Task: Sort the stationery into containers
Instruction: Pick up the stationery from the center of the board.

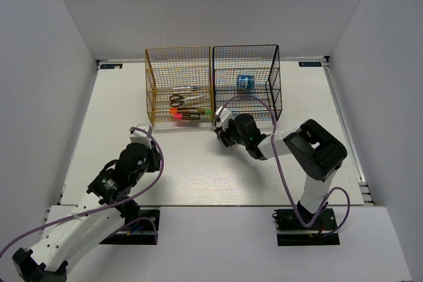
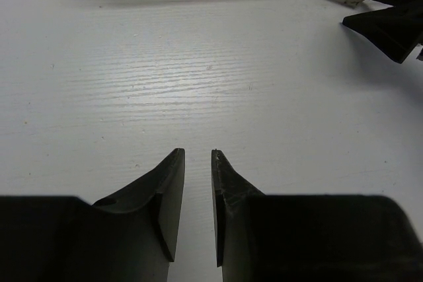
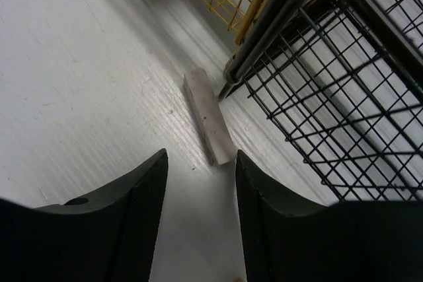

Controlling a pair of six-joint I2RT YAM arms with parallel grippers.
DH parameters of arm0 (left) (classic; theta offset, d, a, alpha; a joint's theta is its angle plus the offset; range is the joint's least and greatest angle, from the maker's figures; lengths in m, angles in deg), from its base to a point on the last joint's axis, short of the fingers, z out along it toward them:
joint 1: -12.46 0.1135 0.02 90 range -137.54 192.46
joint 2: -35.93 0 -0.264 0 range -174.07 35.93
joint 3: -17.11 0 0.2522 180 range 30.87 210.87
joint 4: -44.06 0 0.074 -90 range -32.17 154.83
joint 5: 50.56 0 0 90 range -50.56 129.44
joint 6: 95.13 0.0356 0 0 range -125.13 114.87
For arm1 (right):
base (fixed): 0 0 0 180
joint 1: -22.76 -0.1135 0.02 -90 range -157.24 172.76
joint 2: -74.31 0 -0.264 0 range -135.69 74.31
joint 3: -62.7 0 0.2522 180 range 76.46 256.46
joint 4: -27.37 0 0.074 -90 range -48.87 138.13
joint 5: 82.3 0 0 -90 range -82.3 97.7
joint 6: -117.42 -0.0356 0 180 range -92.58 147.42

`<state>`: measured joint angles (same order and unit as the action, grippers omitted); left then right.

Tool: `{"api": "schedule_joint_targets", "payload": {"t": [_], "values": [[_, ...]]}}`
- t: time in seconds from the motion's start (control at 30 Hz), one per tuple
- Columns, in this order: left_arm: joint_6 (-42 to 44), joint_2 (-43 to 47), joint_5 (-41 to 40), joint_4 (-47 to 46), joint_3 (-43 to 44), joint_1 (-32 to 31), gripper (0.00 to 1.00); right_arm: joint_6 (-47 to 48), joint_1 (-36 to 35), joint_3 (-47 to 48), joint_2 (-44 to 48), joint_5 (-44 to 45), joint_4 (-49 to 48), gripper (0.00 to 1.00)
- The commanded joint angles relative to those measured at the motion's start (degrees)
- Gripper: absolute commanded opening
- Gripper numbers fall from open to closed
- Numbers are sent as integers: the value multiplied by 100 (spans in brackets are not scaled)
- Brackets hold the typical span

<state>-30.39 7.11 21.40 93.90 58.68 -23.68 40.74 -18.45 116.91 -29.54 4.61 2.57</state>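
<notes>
One pale oblong piece (image 3: 208, 115) lies just beyond the right jaws.

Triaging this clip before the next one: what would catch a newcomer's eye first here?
Two wire racks stand side by side at the far middle of the table: the yellow rack holds scissors and markers, the black rack a blue roll. The right gripper, open, points at a pale oblong piece lying on the table by the black rack's front corner.
</notes>
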Motion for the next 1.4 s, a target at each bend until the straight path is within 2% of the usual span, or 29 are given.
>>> {"api": "schedule_joint_targets", "payload": {"t": [0.0,0.3,0.57,0.7,0.9,1.07,1.37], "values": [[65,-27,-77,58,84,-16,34,39,34,253,-117,-139,-28,49],[65,-80,-121,110,145,-24,34,30,113,560,-249,-727,357,48],[82,-71,-191,250,259,-25,34,12,219,570,-179,-1438,631,33],[100,-19,-243,269,268,-16,34,4,210,482,-56,-1651,684,33],[108,-1,-252,295,268,-16,35,-154,193,596,-117,-1028,807,45],[126,8,-270,286,251,-25,35,-242,192,745,-214,-746,930,46],[144,16,-288,304,251,-16,35,-444,175,1149,-478,-789,982,46]]}}
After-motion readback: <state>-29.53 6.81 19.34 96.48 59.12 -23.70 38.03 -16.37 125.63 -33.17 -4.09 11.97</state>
